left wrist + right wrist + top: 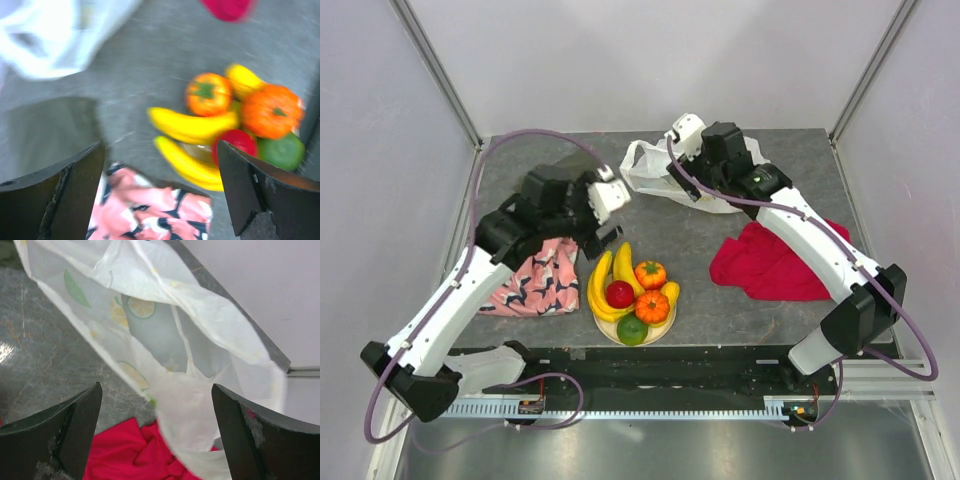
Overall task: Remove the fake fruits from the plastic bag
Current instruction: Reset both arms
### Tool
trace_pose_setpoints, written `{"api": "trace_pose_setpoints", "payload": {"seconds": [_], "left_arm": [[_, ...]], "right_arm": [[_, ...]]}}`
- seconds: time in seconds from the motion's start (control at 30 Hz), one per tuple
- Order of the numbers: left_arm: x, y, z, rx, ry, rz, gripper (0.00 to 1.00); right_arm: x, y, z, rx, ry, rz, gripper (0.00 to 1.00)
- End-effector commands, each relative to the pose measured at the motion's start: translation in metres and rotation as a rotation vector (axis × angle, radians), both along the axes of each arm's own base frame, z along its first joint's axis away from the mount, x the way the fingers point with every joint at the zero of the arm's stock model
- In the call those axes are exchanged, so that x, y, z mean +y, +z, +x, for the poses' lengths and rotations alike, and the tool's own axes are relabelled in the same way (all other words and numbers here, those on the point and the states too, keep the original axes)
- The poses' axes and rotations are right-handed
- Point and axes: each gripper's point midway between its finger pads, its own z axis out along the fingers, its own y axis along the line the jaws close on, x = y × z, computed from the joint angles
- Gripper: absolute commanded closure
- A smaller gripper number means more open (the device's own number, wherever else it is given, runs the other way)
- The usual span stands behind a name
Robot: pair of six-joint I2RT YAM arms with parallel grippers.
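Observation:
The fake fruits are piled on a round plate (665,325) at the front middle: two bananas (604,285), a red apple (619,293), two ribbed orange ones (651,273), a green one (632,331) and a small yellow one (671,291). In the left wrist view, blurred, the bananas (192,125), apple (237,141) and green one (282,150) lie ahead right. The white plastic bag (648,176) lies crumpled at the back middle. My left gripper (606,238) (159,150) is open and empty, high above the table, just behind the plate. My right gripper (704,186) (156,390) is open over the bag (165,340), which looks empty.
A pink patterned cloth (540,280) (150,210) lies left of the plate, under the left arm. A red cloth (775,262) (127,455) lies right of the middle, under the right arm. Frame posts and grey walls close in the dark tabletop (710,300).

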Motion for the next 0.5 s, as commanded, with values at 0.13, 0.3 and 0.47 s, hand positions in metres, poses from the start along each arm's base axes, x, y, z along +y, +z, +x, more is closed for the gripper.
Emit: {"api": "trace_pose_setpoints", "payload": {"seconds": [0.13, 0.3, 0.47], "left_arm": [[0.139, 0.038, 0.113, 0.0, 0.811, -0.3, 0.01], [0.178, 0.026, 0.128, 0.025, 0.983, -0.368, 0.01], [0.18, 0.004, 0.119, 0.084, 1.008, -0.43, 0.01]], "right_arm": [[-0.067, 0.04, 0.04, -0.101, -0.336, 0.196, 0.02], [-0.112, 0.042, 0.035, -0.173, -0.531, 0.219, 0.02], [-0.129, 0.035, 0.015, -0.203, -0.597, 0.221, 0.02]]}}
